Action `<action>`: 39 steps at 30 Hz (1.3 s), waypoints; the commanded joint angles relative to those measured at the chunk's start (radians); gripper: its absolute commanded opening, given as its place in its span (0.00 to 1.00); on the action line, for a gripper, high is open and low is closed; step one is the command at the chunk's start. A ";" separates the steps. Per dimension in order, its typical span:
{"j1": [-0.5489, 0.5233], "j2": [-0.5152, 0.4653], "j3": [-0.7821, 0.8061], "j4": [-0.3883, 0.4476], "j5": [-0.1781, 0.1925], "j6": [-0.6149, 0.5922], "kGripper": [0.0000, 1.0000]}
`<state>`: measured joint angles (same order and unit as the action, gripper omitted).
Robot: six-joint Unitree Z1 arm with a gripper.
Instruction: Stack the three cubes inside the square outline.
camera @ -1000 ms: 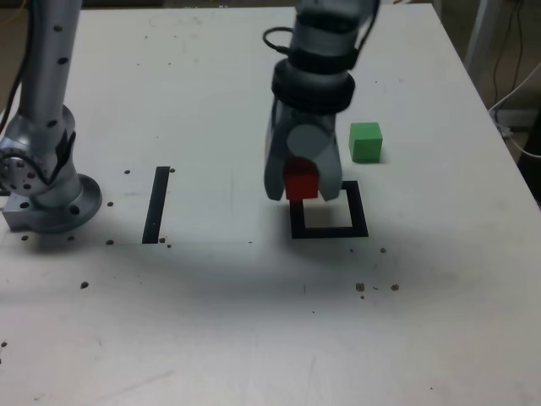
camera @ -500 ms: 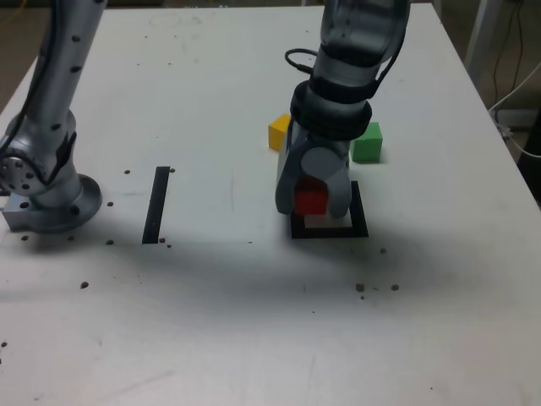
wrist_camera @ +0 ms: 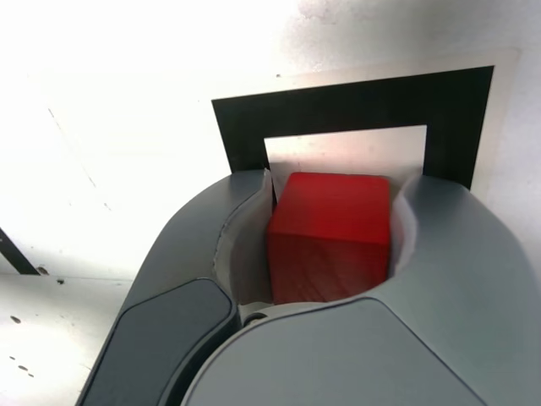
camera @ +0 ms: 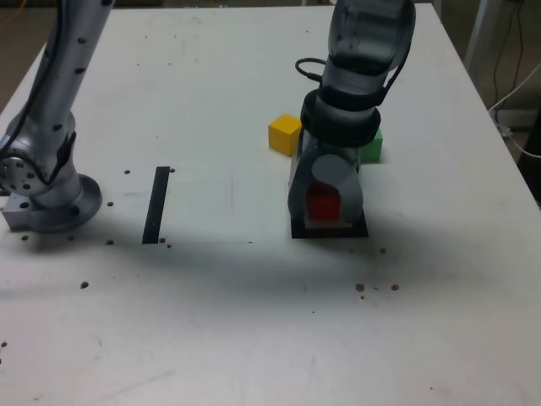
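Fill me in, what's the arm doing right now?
The gripper is shut on the red cube and holds it low over the square outline; the wrist view shows the cube over the frame's white centre. Whether it touches the table cannot be told. The yellow cube and the green cube sit on the table behind the outline, not yet stacked.

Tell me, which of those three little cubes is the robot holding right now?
The red cube. It sits between the gripper's jaws over the square outline, while the yellow cube and green cube rest free on the table behind.
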<state>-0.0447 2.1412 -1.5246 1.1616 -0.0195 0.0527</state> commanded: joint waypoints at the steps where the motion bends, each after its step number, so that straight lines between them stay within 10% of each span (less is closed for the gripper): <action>1: 0.003 0.006 0.005 -0.003 -0.003 0.002 0.95; 10: 0.014 -0.043 0.035 0.002 0.023 0.003 0.99; 26: 0.162 -0.319 0.174 0.125 0.202 0.023 1.00; 39: 0.298 -0.228 0.123 0.072 0.136 0.007 0.99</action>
<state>0.2448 1.9022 -1.3908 1.2378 0.1201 0.0540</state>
